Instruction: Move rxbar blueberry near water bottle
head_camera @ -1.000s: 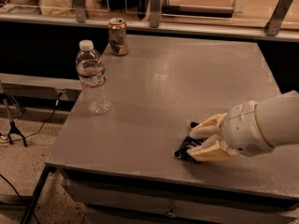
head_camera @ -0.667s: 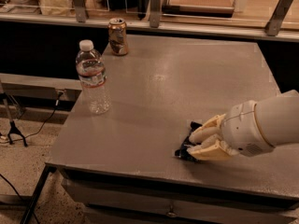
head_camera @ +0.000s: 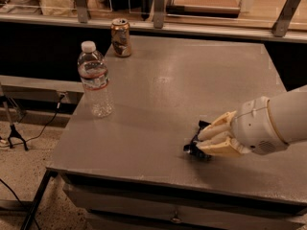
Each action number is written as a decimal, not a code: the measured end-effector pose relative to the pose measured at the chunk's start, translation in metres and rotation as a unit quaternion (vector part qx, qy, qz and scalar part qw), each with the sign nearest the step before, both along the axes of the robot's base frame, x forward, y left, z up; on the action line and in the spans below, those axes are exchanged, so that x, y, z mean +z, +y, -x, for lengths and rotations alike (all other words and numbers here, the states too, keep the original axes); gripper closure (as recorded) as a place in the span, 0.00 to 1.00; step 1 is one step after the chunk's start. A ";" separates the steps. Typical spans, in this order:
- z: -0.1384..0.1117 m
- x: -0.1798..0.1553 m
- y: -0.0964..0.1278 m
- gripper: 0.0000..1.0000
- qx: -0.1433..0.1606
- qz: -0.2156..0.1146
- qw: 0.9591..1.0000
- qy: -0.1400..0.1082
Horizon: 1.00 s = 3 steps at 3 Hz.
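The rxbar blueberry (head_camera: 191,148), a flat dark-wrapped bar, lies near the front right of the matte grey bench (head_camera: 158,90). It is between the opening cream, tapered plastic fingers (head_camera: 218,128) of the gripper (head_camera: 199,142), and only its dark ends show past them. Behind the gripper, the smooth white rounded arm (head_camera: 283,121) reaches in from the right edge. Compared with a second ago, the gripper and bar sit in almost the same spot, and nothing else has shifted. The water bottle (head_camera: 96,80), ribbed clear plastic with a white cap, stands upright at the bench's left side, well apart from the bar, with bare bench between them. A dented metal can (head_camera: 121,37) stands at the back left, behind the bottle.
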<state>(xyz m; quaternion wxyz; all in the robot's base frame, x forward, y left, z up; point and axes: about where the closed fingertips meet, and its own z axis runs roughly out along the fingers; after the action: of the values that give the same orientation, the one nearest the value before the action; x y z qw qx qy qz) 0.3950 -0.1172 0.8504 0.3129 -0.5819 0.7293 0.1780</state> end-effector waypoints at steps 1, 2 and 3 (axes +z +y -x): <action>-0.001 0.016 -0.004 0.12 -0.005 -0.011 1.000 -0.003; -0.003 0.023 -0.007 0.00 -0.010 -0.017 1.000 -0.006; -0.007 0.023 -0.010 0.00 -0.023 -0.013 1.000 -0.002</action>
<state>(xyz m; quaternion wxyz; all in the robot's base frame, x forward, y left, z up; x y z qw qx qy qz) 0.4025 -0.1277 0.8738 0.3261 -0.5609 0.7396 0.1794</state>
